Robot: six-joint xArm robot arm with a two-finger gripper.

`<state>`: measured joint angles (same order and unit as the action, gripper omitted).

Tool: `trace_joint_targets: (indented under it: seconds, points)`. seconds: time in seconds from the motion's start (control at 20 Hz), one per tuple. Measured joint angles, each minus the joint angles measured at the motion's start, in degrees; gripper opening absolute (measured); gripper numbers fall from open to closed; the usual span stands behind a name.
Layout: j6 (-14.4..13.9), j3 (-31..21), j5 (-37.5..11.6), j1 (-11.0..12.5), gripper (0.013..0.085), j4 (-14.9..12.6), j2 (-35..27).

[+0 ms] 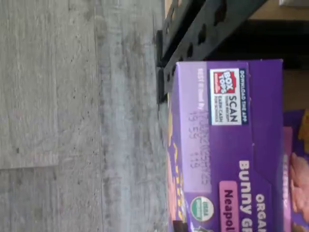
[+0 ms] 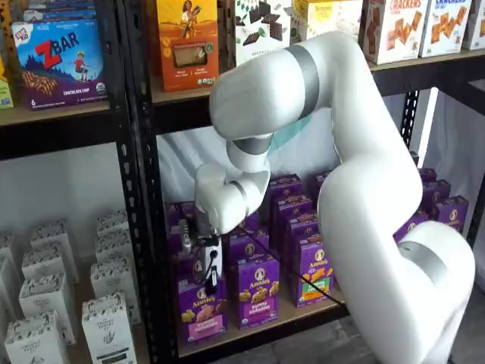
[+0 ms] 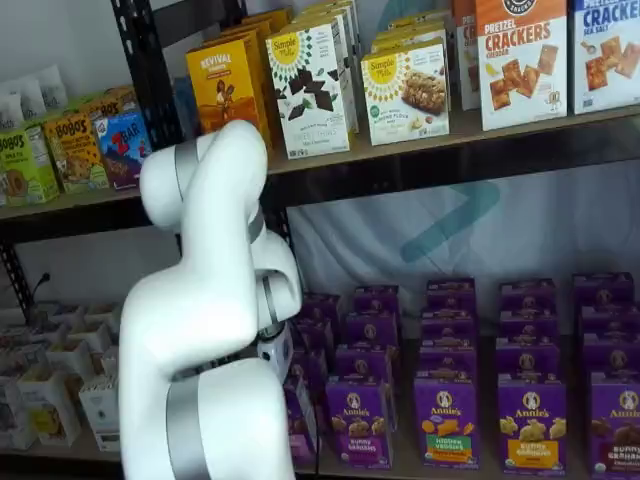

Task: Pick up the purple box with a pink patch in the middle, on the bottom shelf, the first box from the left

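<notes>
The purple box (image 2: 201, 312) with the pink patch stands at the front left of the bottom shelf (image 2: 261, 335). My gripper (image 2: 211, 287) hangs straight down over it. Its black fingers reach over the top of the carton's front face, shut on the box, and no gap shows between them. The wrist view looks closely down on the purple box (image 1: 227, 145), showing its top flap, a printed date and the pink label. In a shelf view my white arm hides the gripper and most of the purple box (image 3: 298, 420). Whether the carton is off the board cannot be told.
More purple cartons (image 2: 256, 292) (image 3: 447, 418) stand in rows to the right and behind. A black perforated upright (image 2: 148, 227) (image 1: 193, 38) stands just left of the box. White cartons (image 2: 106, 326) fill the neighbouring bay. The upper shelf (image 2: 182, 91) carries several boxes, and grey floor (image 1: 72, 121) lies below.
</notes>
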<state>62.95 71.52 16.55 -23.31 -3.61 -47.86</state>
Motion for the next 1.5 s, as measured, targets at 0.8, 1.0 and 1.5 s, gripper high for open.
trace_joint_targets:
  seconds: [0.8,1.0,1.5]
  points:
    - [-1.77,-2.57,-0.04,1.65,0.033,-3.72,1.76]
    - [-3.21,-3.89,-0.16,1.74,0.033,-5.38,2.41]
    - [-6.81,-11.97,-3.42,1.87,0.033,-9.16,7.19]
